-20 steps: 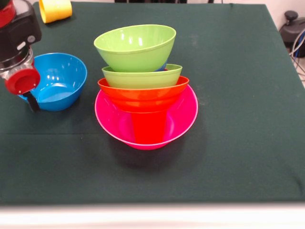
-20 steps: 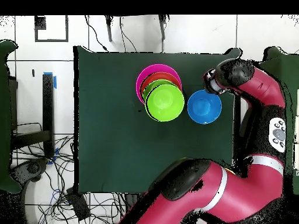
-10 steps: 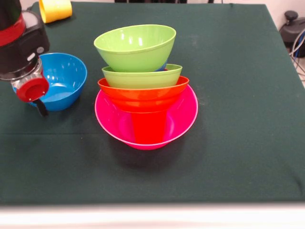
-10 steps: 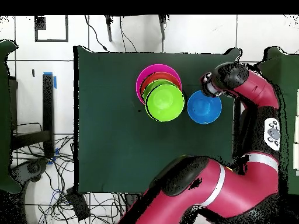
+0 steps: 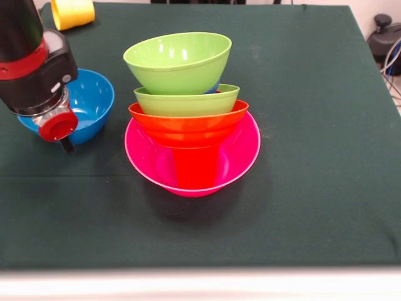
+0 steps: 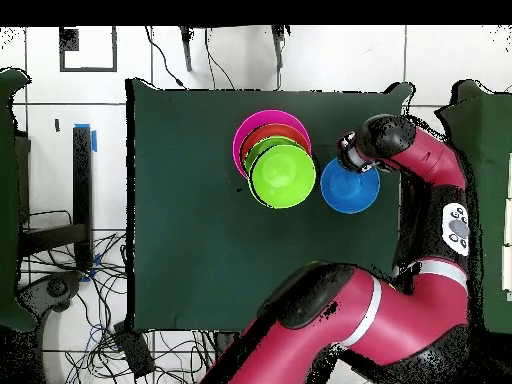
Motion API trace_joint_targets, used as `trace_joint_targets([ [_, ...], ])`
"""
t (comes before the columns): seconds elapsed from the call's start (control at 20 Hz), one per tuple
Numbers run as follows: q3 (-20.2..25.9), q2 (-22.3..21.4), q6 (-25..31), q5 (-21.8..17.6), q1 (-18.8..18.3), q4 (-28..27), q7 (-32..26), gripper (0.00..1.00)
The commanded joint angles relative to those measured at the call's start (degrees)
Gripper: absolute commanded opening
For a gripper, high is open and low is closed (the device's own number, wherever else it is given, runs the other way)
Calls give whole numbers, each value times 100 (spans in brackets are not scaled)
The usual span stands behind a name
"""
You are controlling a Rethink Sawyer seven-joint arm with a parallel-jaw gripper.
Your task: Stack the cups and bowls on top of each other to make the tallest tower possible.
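The tower stands mid-table: a wide pink bowl (image 5: 243,149) at the bottom with a red cup (image 5: 196,167) in it. An orange bowl (image 5: 188,125) and a lime green bowl (image 5: 187,101) lie over the cup. A second lime green bowl (image 5: 178,61) sits tilted on top, and a sliver of dark blue shows under it. From overhead the tower (image 6: 276,172) shows green on top. A light blue bowl (image 5: 94,97) (image 6: 352,192) stands alone beside the tower. My gripper (image 5: 62,139) (image 6: 349,156) hangs at that bowl's near rim. Whether it is open or shut does not show.
A yellow cup (image 5: 72,12) lies on its side at the far left corner of the green cloth (image 5: 313,157). The arm (image 6: 420,160) reaches in over the table edge beside the blue bowl.
The gripper has moved steadily from outside the blue bowl toward the tower, and now covers part of the bowl's rim. The bowls and tower have not moved.
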Motion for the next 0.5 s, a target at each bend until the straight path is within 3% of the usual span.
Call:
trace_joint_targets([
  [0.05, 490, 35, -429, -319, 149, 358, -720, 0],
  [0.5, 477, 25, -378, -408, 194, 306, -792, 0],
])
